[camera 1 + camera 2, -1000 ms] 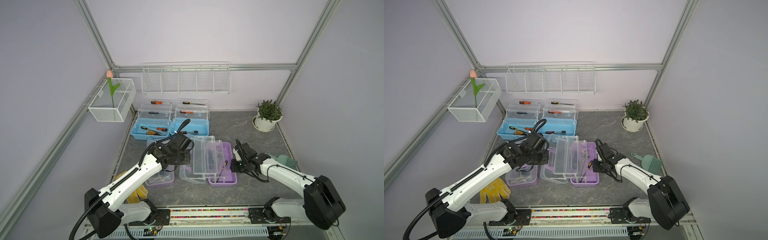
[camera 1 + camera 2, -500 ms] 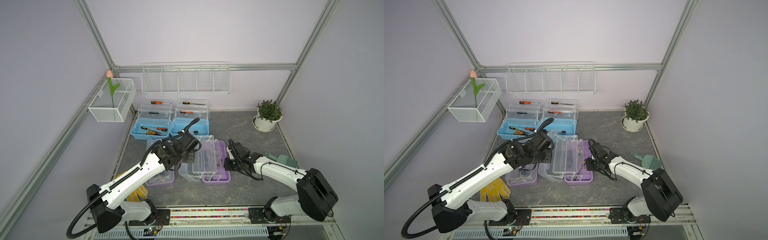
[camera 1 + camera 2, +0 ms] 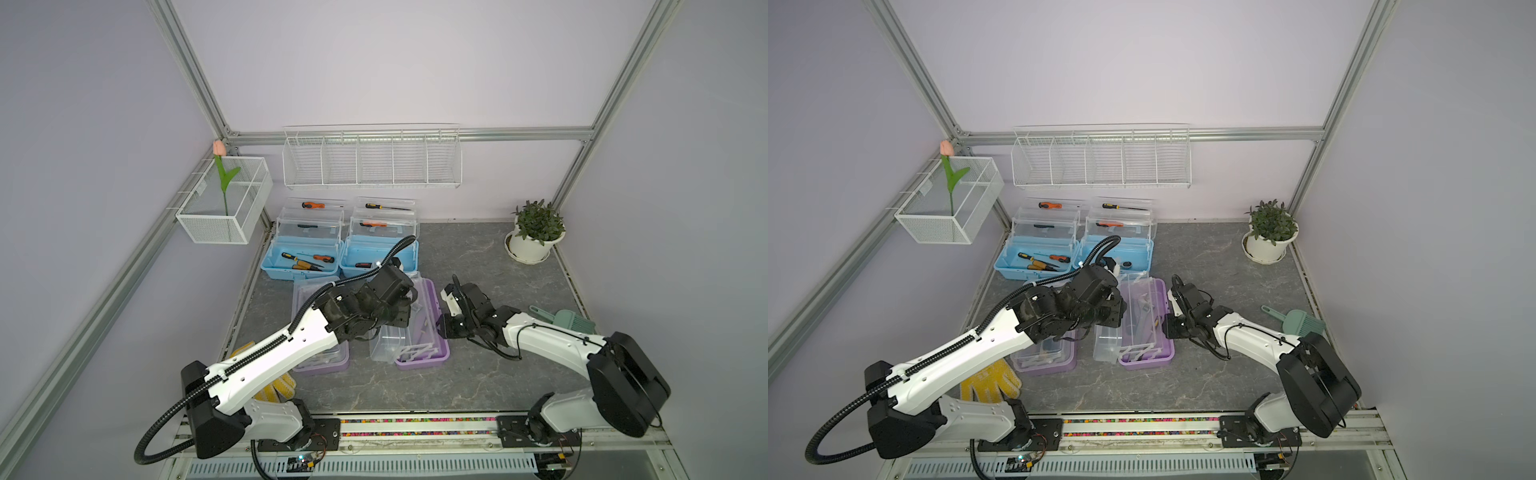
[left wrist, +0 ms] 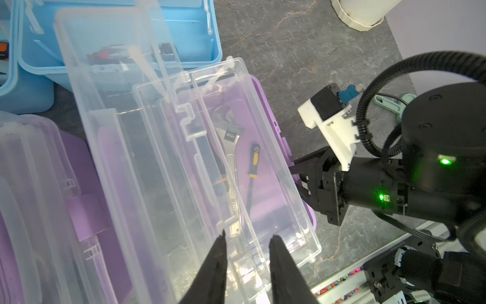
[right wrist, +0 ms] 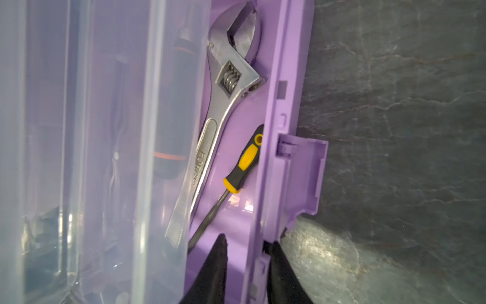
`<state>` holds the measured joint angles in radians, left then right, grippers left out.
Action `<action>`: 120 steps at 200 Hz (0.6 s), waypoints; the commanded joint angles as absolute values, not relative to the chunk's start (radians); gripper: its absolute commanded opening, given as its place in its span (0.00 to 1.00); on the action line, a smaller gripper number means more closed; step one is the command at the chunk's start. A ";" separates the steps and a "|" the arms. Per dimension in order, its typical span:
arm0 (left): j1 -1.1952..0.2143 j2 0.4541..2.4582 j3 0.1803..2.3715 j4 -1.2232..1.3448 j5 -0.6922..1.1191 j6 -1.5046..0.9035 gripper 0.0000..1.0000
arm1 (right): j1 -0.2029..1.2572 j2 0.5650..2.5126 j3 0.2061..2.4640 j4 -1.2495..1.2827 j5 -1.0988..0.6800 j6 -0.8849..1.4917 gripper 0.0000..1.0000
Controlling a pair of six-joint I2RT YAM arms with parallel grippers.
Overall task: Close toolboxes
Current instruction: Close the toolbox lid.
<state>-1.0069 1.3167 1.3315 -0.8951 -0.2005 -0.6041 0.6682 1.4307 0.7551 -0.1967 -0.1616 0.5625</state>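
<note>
Two light blue toolboxes (image 3: 291,275) (image 3: 376,254) stand open at the back with their clear lids up. In front, one purple toolbox (image 3: 324,366) lies under my left arm. The other purple toolbox (image 3: 441,356) (image 5: 273,110) is open, with a wrench (image 5: 226,105) and a screwdriver (image 5: 244,163) inside and its latch (image 5: 305,173) hanging out. Its clear tray (image 4: 289,223) sits over the box. My left gripper (image 4: 247,238) is open, straddling the tray's wall. My right gripper (image 5: 247,240) is open astride the purple front wall, one finger inside and one outside.
A potted plant (image 3: 536,232) stands at the back right, and a green brush and dustpan (image 3: 569,322) lie near my right arm. A yellow glove (image 3: 990,382) lies at the front left. White wire baskets (image 3: 370,166) (image 3: 224,208) hang on the walls.
The right-hand purple toolbox has slid left toward the other purple one, and its clear tray has come down over it. My right arm followed, my left arm moved right, and both grippers went from shut to slightly open.
</note>
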 commanded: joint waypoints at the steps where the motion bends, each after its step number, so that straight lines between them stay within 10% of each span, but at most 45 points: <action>1: -1.014 1.331 1.330 -0.873 -0.168 -0.612 0.33 | 0.662 1.393 0.765 -0.159 -0.194 0.548 0.34; 120: -1.015 1.463 1.334 -0.761 -0.078 -0.603 0.36 | 0.529 1.096 0.743 -0.501 -0.020 0.449 0.49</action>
<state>-1.0142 1.4094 1.3315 -0.7658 -0.1078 -0.6041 0.5468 1.1526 0.7712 -0.4191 -0.0505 0.4801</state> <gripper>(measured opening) 0.356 0.488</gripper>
